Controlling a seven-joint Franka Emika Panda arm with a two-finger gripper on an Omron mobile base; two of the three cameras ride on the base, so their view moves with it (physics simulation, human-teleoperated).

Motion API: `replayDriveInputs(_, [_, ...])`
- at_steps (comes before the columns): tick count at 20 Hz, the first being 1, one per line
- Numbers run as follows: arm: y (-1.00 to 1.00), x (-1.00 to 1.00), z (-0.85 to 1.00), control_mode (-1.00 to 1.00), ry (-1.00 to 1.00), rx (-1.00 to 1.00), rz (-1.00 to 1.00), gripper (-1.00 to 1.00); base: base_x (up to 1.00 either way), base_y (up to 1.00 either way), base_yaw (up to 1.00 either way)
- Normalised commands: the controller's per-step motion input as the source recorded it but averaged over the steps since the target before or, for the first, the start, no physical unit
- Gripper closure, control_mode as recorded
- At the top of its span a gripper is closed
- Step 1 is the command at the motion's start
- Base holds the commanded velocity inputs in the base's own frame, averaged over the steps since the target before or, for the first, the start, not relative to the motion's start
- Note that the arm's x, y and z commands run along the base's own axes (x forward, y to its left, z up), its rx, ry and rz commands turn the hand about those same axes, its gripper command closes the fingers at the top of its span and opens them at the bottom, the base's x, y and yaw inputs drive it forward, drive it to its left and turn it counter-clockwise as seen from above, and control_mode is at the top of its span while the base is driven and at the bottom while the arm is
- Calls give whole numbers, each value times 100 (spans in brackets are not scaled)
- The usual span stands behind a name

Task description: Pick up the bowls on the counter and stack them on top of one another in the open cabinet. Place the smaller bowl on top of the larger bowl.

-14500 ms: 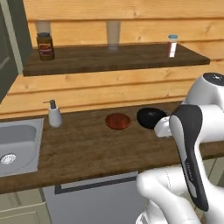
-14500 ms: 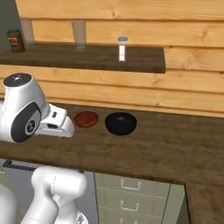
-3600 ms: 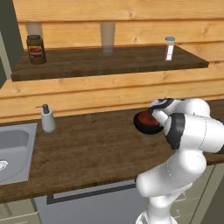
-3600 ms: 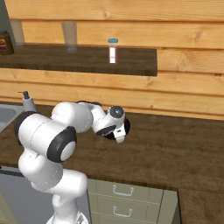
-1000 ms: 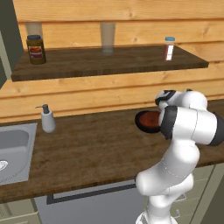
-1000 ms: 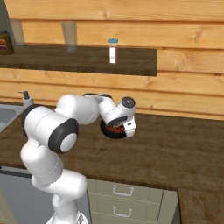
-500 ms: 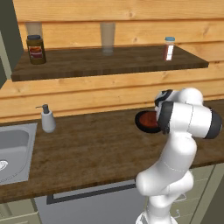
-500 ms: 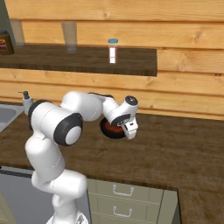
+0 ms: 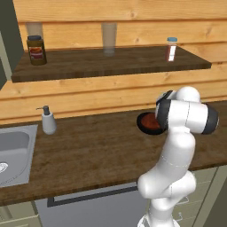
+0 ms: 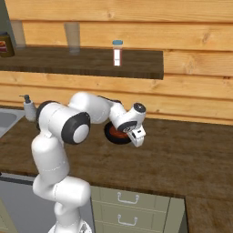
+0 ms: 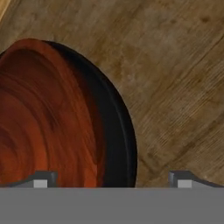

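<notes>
Bowls nested on the counter, cabinet step not yet done.

Left base view: the smaller bowl (image 9: pixel 151 120) sits inside the larger bowl (image 9: pixel 144 126) on the counter (image 9: pixel 88 150), partly hidden by the arm. Right base view: the gripper (image 10: pixel 136 135) is low beside the stacked bowls, near their right rim. Hand view: the fingertips (image 11: pixel 40 179) stand wide apart, straddling the black rim (image 11: pixel 118 127); they seem to hold nothing, though contact is hard to judge. I judge the nesting done, but moving the pair into the open cabinet is left.
</notes>
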Motion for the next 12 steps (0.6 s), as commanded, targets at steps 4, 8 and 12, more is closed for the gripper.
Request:
replayDriveInputs(4, [0,30,-37,-100,0,0,2,-100,0,0,0])
replayDriveInputs(8, [0,21,-32,-100,0,0,2,-100,0,0,0])
replayDriveInputs(12, [7,32,-31,-100,4,0,0,100,0,0,0])
